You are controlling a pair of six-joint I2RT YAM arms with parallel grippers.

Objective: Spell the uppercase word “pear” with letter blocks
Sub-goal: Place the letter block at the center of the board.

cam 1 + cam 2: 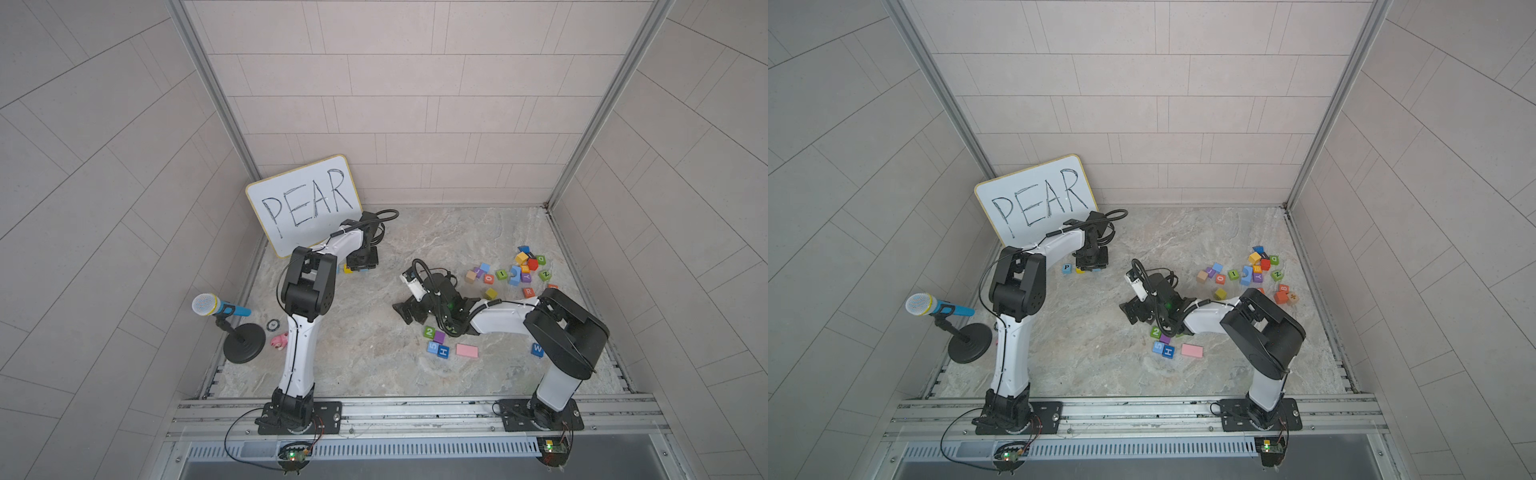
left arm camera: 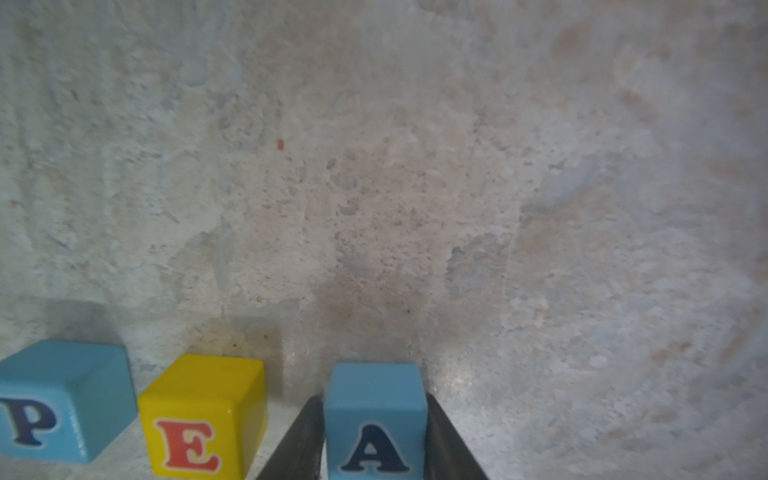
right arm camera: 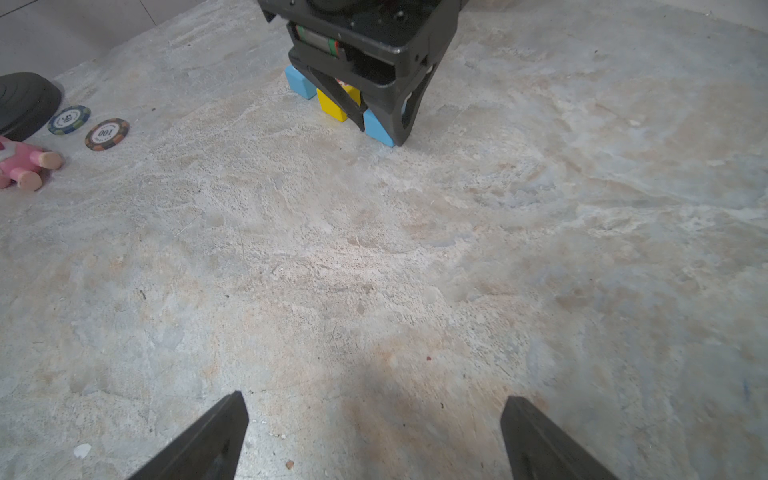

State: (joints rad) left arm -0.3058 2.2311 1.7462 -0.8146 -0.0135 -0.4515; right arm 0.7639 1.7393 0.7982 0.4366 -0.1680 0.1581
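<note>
In the left wrist view the light blue P block (image 2: 62, 399), the yellow E block (image 2: 203, 415) and the light blue A block (image 2: 374, 419) stand in a row on the stone floor. My left gripper (image 2: 372, 401) is shut on the A block, one dark finger pressed against each side. A small gap separates A from E. The orange-red R block (image 1: 528, 292) lies far to the right, beside my right arm. My right gripper (image 3: 374, 401) hangs open over bare floor mid-table and holds nothing. It faces the left gripper (image 3: 374, 95).
A whiteboard reading PEAR (image 1: 303, 203) leans against the back left wall. A microphone on a stand (image 1: 220, 307), poker chips (image 3: 107, 134) and a pink toy (image 3: 20, 164) sit at the left. Loose blocks (image 1: 515, 270) crowd the right. Number and H cubes (image 1: 436, 343) and a pink slab (image 1: 466, 350) lie near the front.
</note>
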